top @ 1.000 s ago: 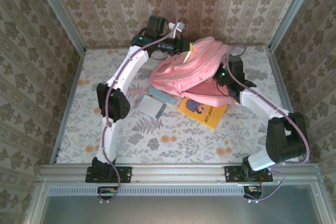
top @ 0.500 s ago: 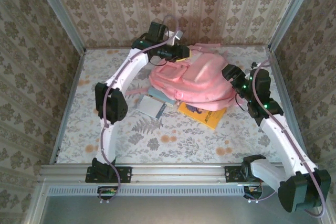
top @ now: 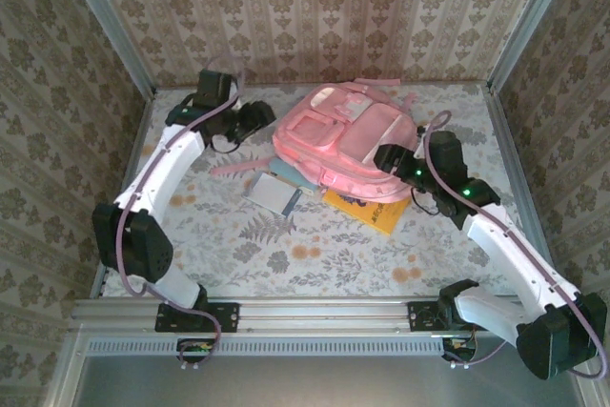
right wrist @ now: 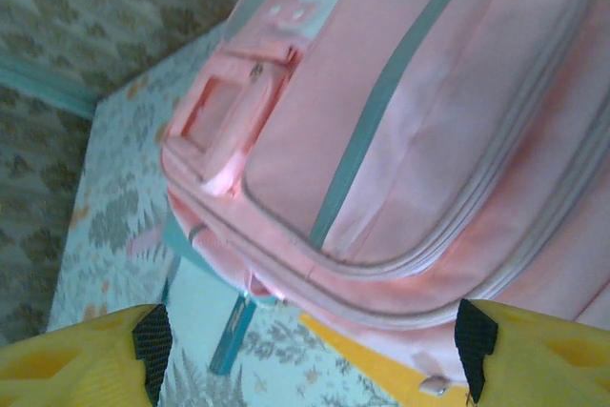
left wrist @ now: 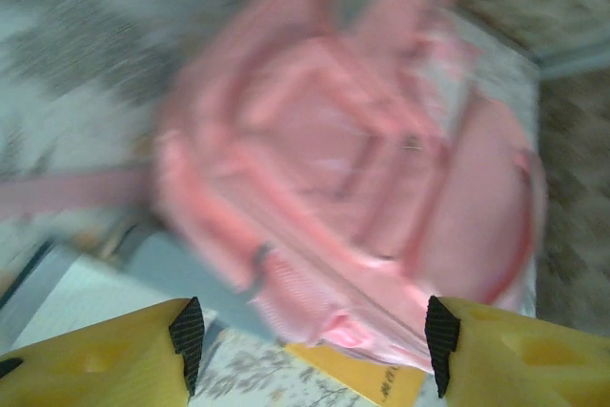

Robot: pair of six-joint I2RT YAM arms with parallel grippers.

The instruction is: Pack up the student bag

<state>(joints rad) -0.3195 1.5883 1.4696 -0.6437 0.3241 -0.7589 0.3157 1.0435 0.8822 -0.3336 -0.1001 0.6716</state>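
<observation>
The student bag (top: pixel 348 135), a big pink backpack, lies flat on the table with its front pockets facing up. My left gripper (top: pixel 259 118) hangs open just left of it, apart from the fabric. In the blurred left wrist view the bag (left wrist: pixel 362 159) lies ahead of the open gripper (left wrist: pixel 315 345), with nothing between the pads. My right gripper (top: pixel 384 156) is open at the bag's near right edge. From the right wrist the bag (right wrist: pixel 410 111) lies ahead of that gripper (right wrist: pixel 313 340), whose jaws stand wide and empty.
A yellow book (top: pixel 367 207) pokes out from under the bag's near edge. A white notebook (top: pixel 274 194) lies at its near left, beside a teal book (top: pixel 297 176) tucked under the bag. A pink strap (top: pixel 233 169) trails left. Patterned walls close in the table.
The bag, earlier lifted and bunched by the left gripper, now lies flat, front up. The left arm has let go and pulled back left. The right gripper swung out, then returned to the bag's near right edge.
</observation>
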